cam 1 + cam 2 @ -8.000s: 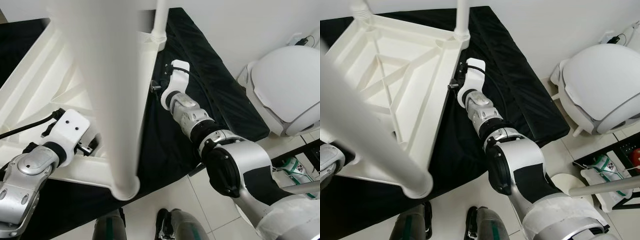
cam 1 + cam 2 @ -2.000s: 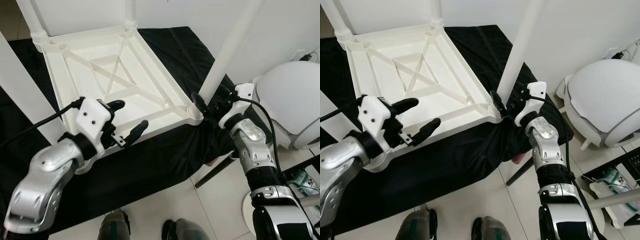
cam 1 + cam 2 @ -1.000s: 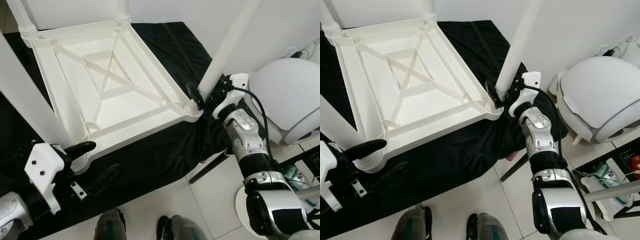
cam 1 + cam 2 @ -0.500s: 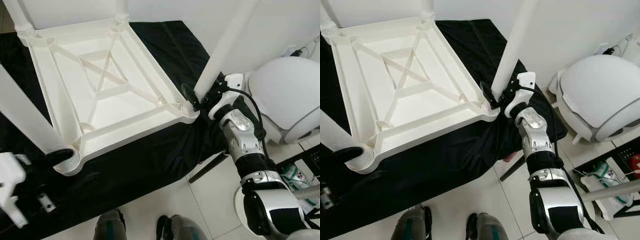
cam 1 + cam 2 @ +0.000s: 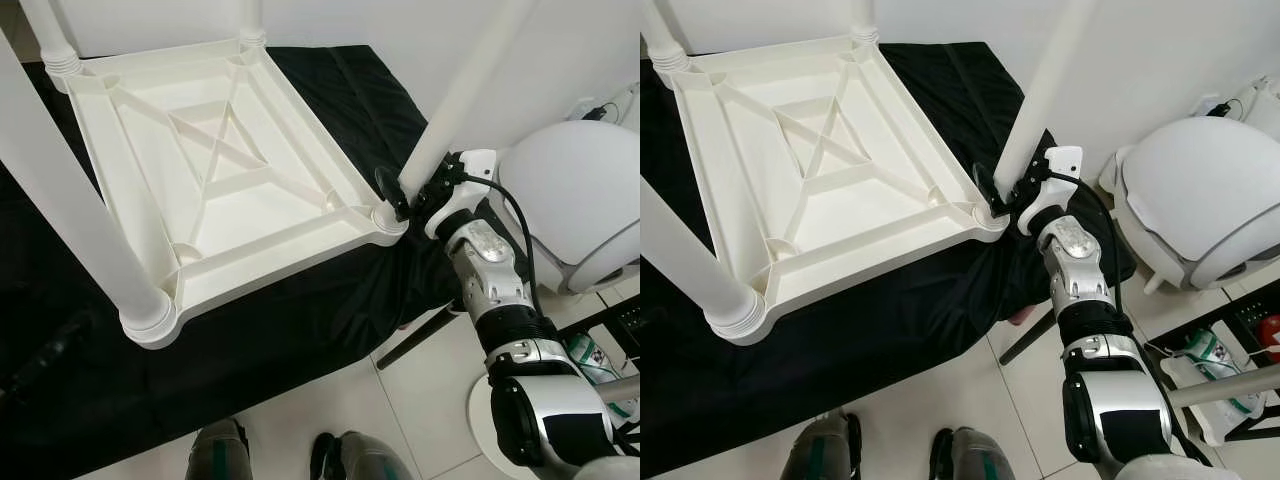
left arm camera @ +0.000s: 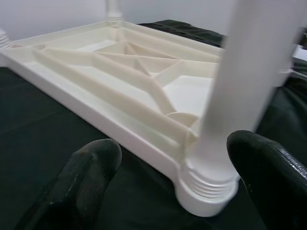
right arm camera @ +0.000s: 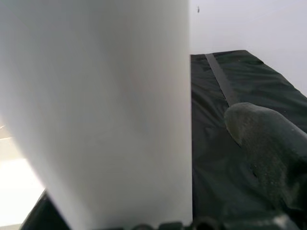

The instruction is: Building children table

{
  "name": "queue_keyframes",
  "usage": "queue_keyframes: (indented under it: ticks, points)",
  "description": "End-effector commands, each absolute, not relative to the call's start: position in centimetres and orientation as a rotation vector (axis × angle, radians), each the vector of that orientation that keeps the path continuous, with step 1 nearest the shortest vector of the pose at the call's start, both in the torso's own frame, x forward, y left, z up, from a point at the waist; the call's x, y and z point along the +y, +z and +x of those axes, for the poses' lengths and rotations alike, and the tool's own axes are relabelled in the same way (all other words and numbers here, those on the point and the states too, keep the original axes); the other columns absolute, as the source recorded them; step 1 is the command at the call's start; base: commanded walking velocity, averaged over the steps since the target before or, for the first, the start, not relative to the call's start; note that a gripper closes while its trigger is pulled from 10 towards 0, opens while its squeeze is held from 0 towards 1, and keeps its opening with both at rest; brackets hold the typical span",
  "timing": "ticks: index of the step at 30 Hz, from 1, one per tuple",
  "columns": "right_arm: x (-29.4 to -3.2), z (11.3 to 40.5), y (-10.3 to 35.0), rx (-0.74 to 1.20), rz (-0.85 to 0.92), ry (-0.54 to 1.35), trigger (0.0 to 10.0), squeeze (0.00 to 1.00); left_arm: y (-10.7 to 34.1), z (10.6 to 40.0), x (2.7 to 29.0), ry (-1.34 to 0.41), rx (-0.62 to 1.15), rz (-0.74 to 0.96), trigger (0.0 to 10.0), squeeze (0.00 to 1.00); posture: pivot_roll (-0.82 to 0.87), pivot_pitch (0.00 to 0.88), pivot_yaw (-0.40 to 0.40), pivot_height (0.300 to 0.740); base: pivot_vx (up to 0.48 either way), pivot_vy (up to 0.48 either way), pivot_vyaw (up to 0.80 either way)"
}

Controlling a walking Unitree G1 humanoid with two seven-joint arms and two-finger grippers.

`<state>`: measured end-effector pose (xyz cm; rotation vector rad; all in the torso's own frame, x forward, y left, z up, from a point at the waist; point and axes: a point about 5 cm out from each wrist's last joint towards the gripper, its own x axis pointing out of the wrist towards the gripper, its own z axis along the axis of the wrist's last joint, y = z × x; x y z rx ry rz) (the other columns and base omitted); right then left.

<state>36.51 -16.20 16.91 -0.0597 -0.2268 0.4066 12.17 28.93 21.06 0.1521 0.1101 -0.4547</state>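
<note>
- Right gripper (image 5: 405, 190) pinching the near-right table leg (image 5: 455, 100) just above its socket.
- Left gripper (image 6: 177, 182) spread wide beside the near-left leg (image 6: 249, 72).
- Upturned white table (image 5: 215, 175) resting on black cloth (image 5: 300, 320).

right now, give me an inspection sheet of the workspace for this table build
surface: black cloth draped over a raised platform, wrinkled at the near corner.
job's things: white table top lying upside down, ribbed underside up; four white legs stand in its corner sockets, including the near-left leg and the near-right leg.
clutter: nothing seen on the cloth.
grippers: right gripper at the near-right leg's base, jaws either side of it; left gripper open, facing the near-left leg's base, not touching.
cables: black cable along the right wrist.
surroundings: white tiled floor, white domed object, white wall.
</note>
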Motion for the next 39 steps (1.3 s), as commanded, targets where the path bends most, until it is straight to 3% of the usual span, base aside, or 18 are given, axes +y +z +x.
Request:
queue_keyframes:
  ticks: [1,8,13,17,26,30,39]
  points:
    - [-17.5,36.8,16.9,-0.222,-0.056,0.332,10.0,0.00,20.7,12.5,29.2,-0.441,0.126,0.155,10.0,0.00,0.18,0.093,-0.100,0.740,0.000,0.000,0.00]
    - [-20.1,37.1,17.4,-0.230,-0.017,0.161,10.0,0.00,20.1,14.8,26.6,-0.500,0.109,0.175,10.0,0.00,0.15,0.101,-0.094,0.740,0.000,0.000,0.00]
    - [-21.7,37.0,17.2,-0.215,-0.026,0.113,10.0,0.00,19.0,18.3,24.0,-0.566,0.087,0.244,10.0,0.00,0.14,0.109,-0.089,0.740,0.000,0.000,0.00]
    - [-22.1,37.0,17.2,-0.212,-0.019,0.094,10.0,0.00,18.5,19.1,23.6,-0.574,0.097,0.252,10.0,0.00,0.13,0.117,-0.086,0.740,0.000,0.000,0.00]
    - [-24.9,36.7,17.2,-0.216,0.001,-0.124,10.0,0.00,16.1,24.5,21.5,-0.524,0.105,0.328,10.0,0.00,0.09,0.125,-0.089,0.740,0.000,0.000,0.00]
    - [-25.1,36.6,16.9,-0.207,0.016,-0.146,10.0,0.00,15.8,25.6,21.2,-0.499,0.109,0.340,10.0,0.00,0.08,0.126,-0.089,0.740,0.000,0.000,0.00]
    - [-21.7,34.5,15.4,-0.288,0.036,-0.099,10.0,0.00,16.0,29.0,20.6,-0.418,0.103,0.348,10.0,0.00,0.06,0.132,-0.081,0.740,0.000,0.000,0.00]
